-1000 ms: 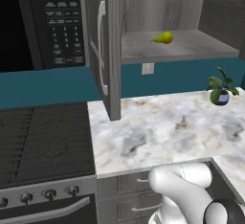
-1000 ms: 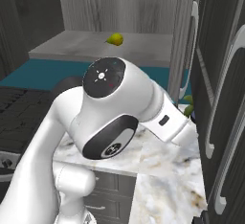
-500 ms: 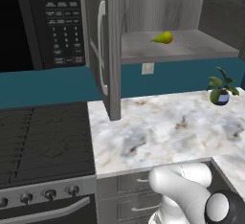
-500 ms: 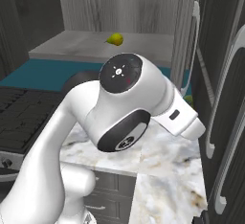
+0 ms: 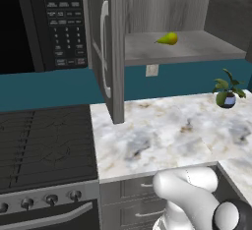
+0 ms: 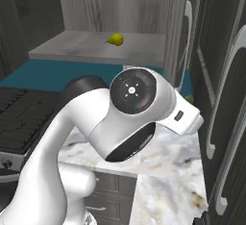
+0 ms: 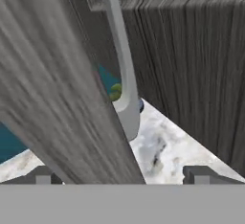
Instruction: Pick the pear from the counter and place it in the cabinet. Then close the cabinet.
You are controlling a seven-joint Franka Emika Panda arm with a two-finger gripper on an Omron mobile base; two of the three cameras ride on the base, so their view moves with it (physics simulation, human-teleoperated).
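The small yellow-green pear (image 5: 168,39) (image 6: 115,39) lies on the inner shelf of the open grey wood-grain cabinet (image 5: 197,52) (image 6: 96,46). Its left door (image 5: 112,52) stands swung out over the counter (image 5: 162,135) (image 6: 168,166). In the hand view my gripper (image 7: 122,177) is open and holds nothing. Its two fingertips (image 7: 43,175) stand wide apart, close up against a cabinet door (image 7: 52,84). That door's silver bar handle (image 7: 119,50) runs just ahead of the gripper. My white arm (image 6: 129,118) reaches right, toward the door (image 6: 178,36) on that side.
A potted plant (image 5: 227,92) (image 7: 116,93) stands at the back right of the counter. The black microwave (image 5: 49,22) hangs left of the cabinet, over the black stovetop (image 5: 44,140). Tall grey doors (image 6: 226,99) with bar handles line the right side.
My arm's big round joint has swung right and a little lower in the right base view. The pear and the left cabinet door have stayed put; the right door has swung a little toward closed. The gripper has stayed open.
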